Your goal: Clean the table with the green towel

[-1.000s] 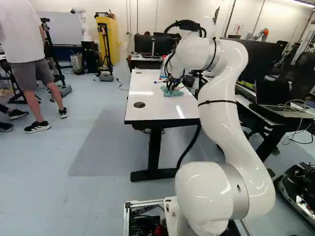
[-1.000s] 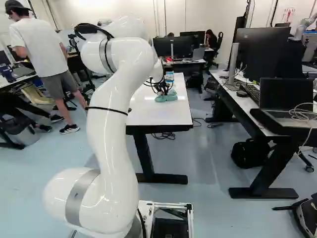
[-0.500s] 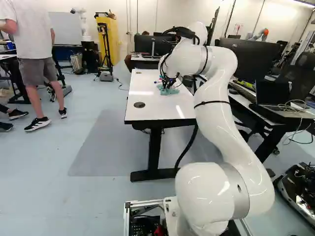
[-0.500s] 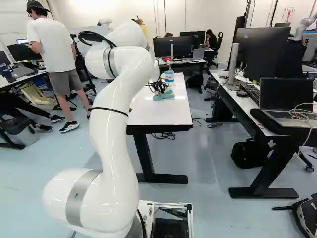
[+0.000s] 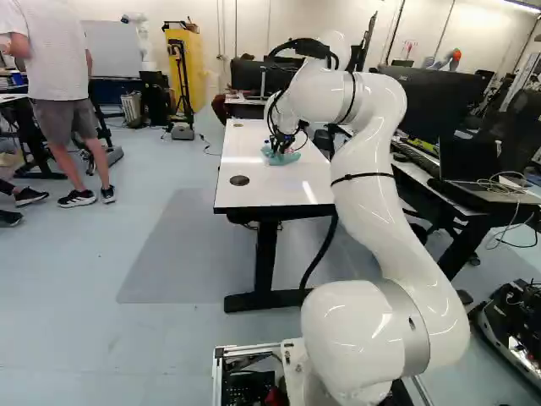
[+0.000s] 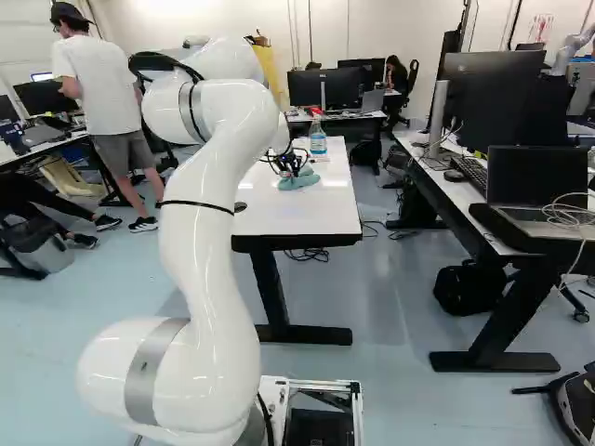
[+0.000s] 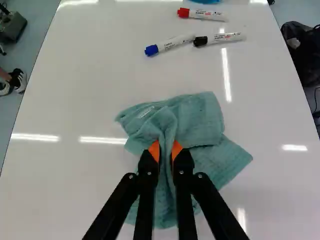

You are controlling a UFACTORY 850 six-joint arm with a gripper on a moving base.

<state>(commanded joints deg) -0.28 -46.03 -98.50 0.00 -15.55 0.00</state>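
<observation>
My gripper [image 5: 281, 150] is low over the white table [image 5: 279, 186], at the towel. In the wrist view the gripper [image 7: 166, 150] is shut on a bunched fold of the green towel [image 7: 195, 120], its orange pads pressing from both sides. The rest of the cloth spreads crumpled on the tabletop around the fingers. The right base view shows the towel [image 6: 299, 181] on the table, partly behind the gripper [image 6: 290, 167].
Ahead of the towel lie a blue-capped marker [image 7: 170, 44], a black-capped marker [image 7: 220, 38] and a red-capped marker [image 7: 202, 14]. A spray bottle [image 6: 318, 139] stands at the table's far end. Right of it is a desk with monitors [image 6: 485, 98]. Another robot [image 5: 142, 42] stands far back.
The gripper and the held towel have moved left across the tabletop and a little nearer. The base has not moved.
</observation>
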